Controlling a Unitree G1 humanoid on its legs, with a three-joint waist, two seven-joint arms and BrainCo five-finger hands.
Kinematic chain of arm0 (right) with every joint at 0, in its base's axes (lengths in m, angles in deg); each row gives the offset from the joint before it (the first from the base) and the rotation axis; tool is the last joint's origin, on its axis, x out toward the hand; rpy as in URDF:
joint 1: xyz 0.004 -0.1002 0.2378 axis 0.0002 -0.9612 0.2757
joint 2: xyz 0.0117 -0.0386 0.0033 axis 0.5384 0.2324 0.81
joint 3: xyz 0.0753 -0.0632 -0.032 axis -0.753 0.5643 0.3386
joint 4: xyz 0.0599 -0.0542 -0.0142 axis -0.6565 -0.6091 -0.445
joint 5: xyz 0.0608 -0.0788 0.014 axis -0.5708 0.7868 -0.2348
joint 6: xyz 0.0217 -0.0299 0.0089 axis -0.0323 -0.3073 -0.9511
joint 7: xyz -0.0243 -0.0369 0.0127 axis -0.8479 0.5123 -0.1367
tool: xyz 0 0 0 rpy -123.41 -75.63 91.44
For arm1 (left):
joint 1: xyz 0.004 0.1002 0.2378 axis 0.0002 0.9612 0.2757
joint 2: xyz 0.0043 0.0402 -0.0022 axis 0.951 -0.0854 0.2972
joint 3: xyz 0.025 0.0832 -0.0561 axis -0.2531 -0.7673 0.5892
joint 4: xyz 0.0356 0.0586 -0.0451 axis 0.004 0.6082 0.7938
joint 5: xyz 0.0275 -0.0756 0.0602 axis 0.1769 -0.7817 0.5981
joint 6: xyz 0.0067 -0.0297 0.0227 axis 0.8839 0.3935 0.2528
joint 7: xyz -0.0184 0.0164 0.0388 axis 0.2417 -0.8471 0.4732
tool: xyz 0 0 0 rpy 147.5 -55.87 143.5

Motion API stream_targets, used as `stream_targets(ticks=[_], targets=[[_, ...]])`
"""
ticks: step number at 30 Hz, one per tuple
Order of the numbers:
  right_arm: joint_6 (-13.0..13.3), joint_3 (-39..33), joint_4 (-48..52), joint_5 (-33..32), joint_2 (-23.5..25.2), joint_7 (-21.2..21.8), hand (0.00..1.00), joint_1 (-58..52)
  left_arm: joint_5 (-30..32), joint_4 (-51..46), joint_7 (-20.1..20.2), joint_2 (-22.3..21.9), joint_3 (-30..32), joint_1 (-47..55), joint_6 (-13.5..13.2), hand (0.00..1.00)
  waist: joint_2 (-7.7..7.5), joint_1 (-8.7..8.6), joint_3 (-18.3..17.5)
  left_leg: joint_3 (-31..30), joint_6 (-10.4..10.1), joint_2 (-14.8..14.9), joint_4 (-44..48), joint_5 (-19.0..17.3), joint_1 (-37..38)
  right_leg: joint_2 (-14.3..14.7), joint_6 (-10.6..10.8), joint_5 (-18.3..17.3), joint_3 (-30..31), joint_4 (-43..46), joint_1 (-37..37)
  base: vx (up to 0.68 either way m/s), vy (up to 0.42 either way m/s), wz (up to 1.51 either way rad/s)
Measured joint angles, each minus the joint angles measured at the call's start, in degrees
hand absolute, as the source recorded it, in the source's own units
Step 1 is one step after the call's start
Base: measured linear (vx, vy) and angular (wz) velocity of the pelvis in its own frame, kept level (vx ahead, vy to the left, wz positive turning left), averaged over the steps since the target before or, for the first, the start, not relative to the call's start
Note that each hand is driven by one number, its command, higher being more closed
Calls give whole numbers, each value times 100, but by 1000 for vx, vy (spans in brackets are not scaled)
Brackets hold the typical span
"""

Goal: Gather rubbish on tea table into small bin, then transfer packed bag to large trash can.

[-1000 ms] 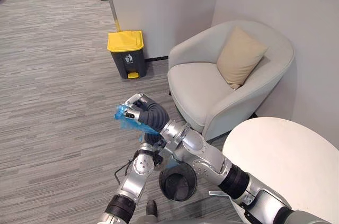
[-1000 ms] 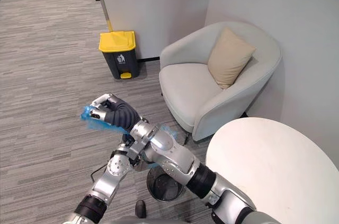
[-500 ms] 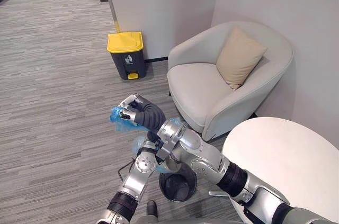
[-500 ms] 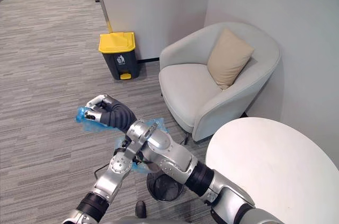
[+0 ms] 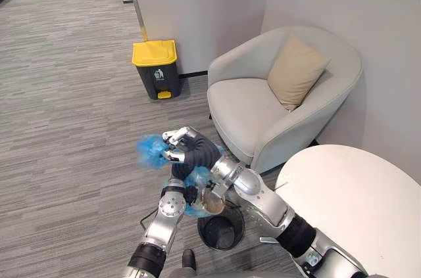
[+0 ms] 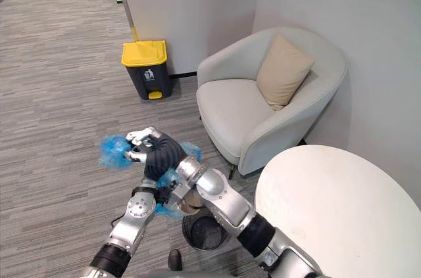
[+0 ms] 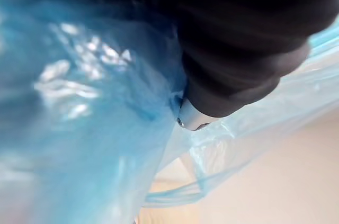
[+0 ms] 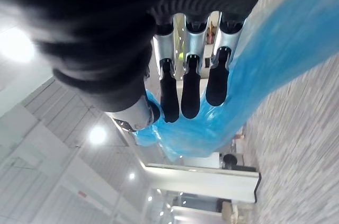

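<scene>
Blue plastic bag [image 5: 197,192], thin & see-through, hangs in the air just above the small round black mesh bin [image 5: 220,231], w/ brownish rubbish showing thru its lower end. Right hand [image 5: 185,145] is letting go of the bunched top of the bag, fingers [image 8: 183,89] opening round the crumpled film, a loose tuft sticking out to the robot's left. Left hand [image 5: 177,183] sits below it, against the bag's side & half wrapped in the plastic; can't tell how it grips. Bin stands on the grey striped carpet [image 5: 66,127], nr the edge of the round white table [image 5: 355,206] on the right. Light grey tub armchair [image 5: 256,107] w/ a tan cushion [image 5: 297,71] is beyond the table, its front edge close to the hands. Dark grey pedal trash can w/ yellow lid [image 5: 155,68] stands by the wall, lid down, well apart from the bag. Carpet runs btw them & spreads wide to the left.
</scene>
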Motion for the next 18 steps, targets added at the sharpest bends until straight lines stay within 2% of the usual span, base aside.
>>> stream_targets(ticks=[7, 9, 13, 18], targets=[[350, -355, 465, 1567, -404, 37, 0, -527, -37, 11, 89, 21, 558, 282, -41, 100, 0, -8, 0, 7, 2, -6, -1, 0, 3, -6, 2, 0, 4, -16, 1, 0, 0, 0], [643, -375, 666, 2360, -666, -72, 0, -662, -35, 153, 89, 111, 567, 322, -160, 100, 2, 15, 1, 6, -21, -5, -1, -17, 3, -11, 2, 0, 4, -18, 2, 0, 0, 0], [936, -397, 729, 3339, -912, -361, 0, -960, -29, 474, 89, 172, 568, 386, -176, 100, 1, 8, 1, 12, -22, -1, -1, -18, 2, -11, 3, -1, 12, -22, 0, 0, 0, 0], [941, -926, 684, 3644, -934, -518, 0, -1654, -32, 679, 95, 181, 682, 475, -176, 100, 4, 15, 2, 30, -23, 2, -1, -22, 1, -14, 4, -1, 29, -23, -9, 0, 0, -1]])
